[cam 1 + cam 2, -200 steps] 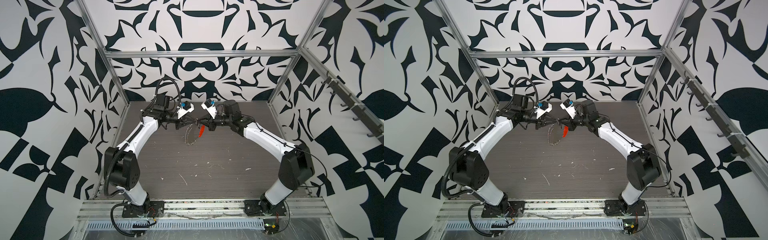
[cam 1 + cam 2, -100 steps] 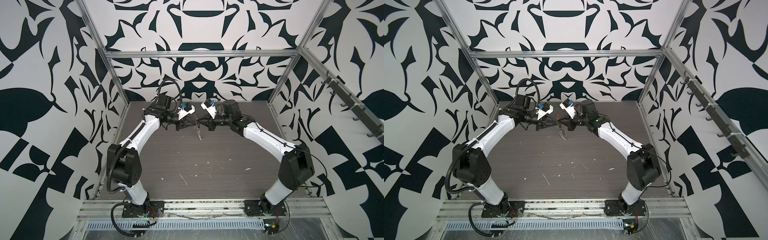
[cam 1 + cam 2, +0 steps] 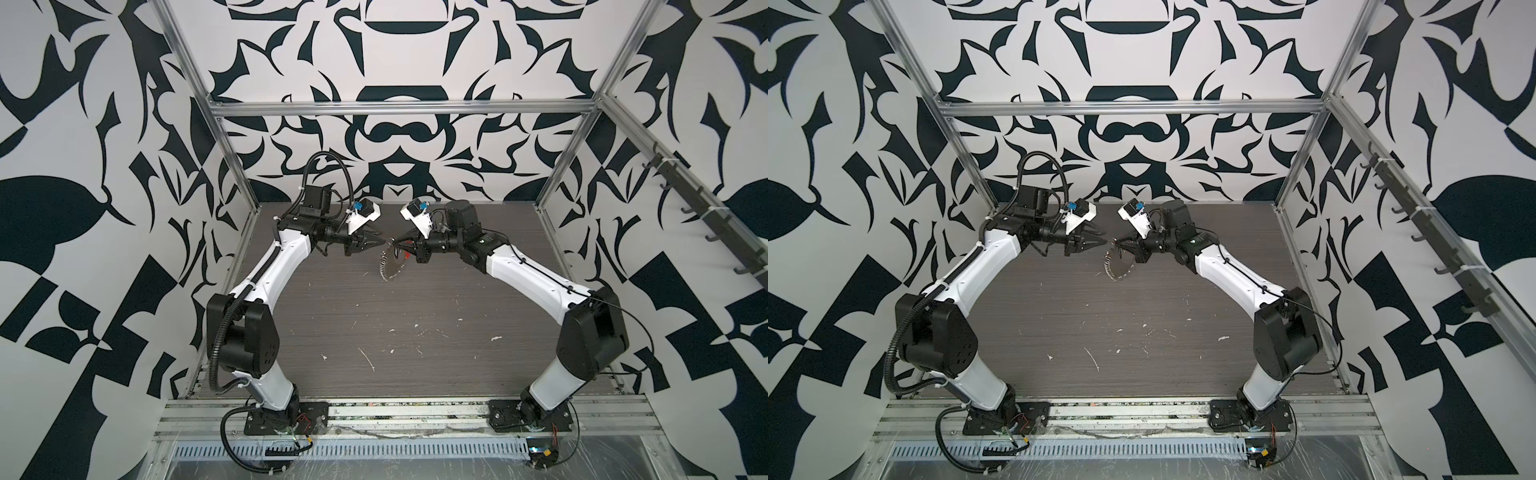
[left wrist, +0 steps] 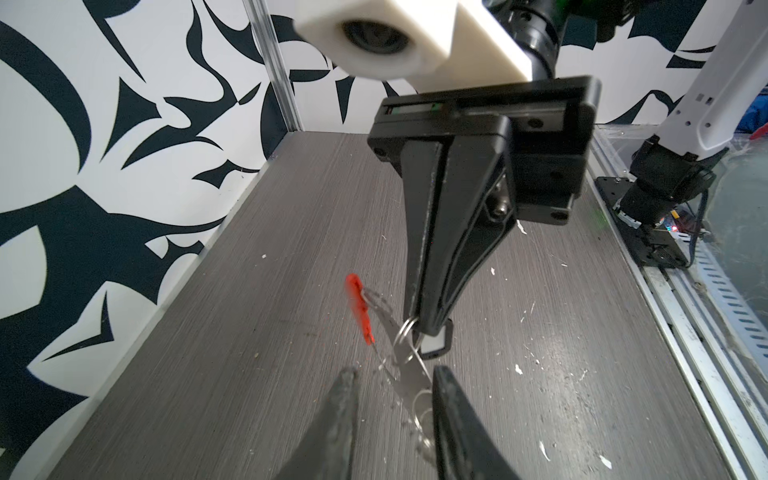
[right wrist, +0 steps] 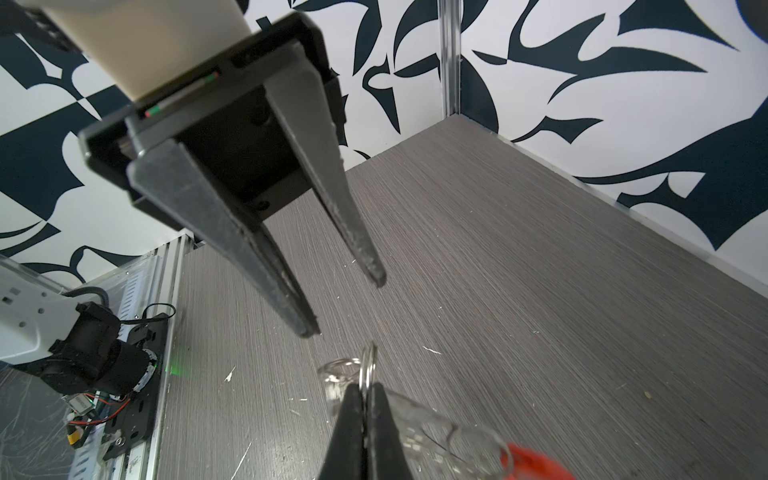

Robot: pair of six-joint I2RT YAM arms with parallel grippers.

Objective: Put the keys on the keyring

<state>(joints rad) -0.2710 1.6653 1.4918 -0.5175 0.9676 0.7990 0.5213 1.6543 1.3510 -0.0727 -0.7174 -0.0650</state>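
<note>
A grey wood-grain tabletop (image 3: 374, 324), flecked with white scraps, sits inside a cell with black-and-white patterned walls. Two white-and-black robot arms reach in from the near edge and meet nose to nose above the far middle of the table.

The left gripper (image 5: 344, 305) has its jaws apart and holds nothing. Its tips face the right gripper (image 4: 424, 326) across a small gap. The right gripper's jaws are pressed together on the small silver split ring (image 5: 369, 361) of the keyring (image 3: 386, 268). The keyring is a large oval loop of clear plastic coil with a curved red plastic section (image 4: 359, 309), and it hangs blurred below the tips.

The key (image 4: 434, 343), a small black oblong fob with a pale centre, hangs just beside that ring at the right gripper's tips, clear of the table. It looks as if the key is already on the ring, though the join is too small to confirm. If so, only setting the bundle down is left.
</note>
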